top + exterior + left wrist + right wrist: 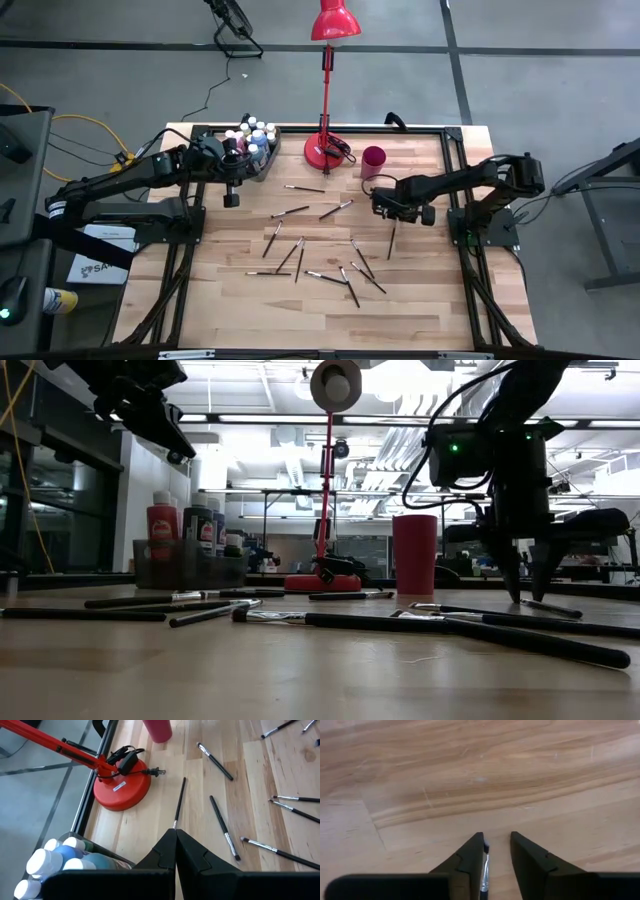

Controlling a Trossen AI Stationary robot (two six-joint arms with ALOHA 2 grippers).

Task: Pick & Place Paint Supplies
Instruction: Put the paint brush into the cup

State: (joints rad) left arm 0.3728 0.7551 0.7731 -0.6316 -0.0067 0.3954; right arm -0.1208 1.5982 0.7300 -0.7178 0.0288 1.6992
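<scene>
**Thin Brush Straddled by the Right Gripper, Grip Not Yet Made**

The right gripper (496, 851) was lowered to the table (430, 300) over a paintbrush (392, 240) lying just in front of the dark red cup (373, 160). Its fingers were set narrowly apart, one on each side of the brush; in the right wrist view the brush's pale ferrule end was seen beside one finger, and no firm contact on both sides could be made out. The left gripper (175, 837) was held fully closed and empty just beside the bin (268, 158) of paint bottles (252, 135) at the far left of the table.

The remaining brushes (300, 258) were scattered flat across the middle of the table, well apart from the bin.

The brush was judged to be very light, stiff and slender, with a smooth handle liable to roll or slip. A hold across the handle near its middle was thought best, so that it would not tip when lifted. The bristles were considered the delicate part, to be left unpinched. Because the brush lay flush on the wood, the fingertips were expected to need to reach almost to the surface.
</scene>
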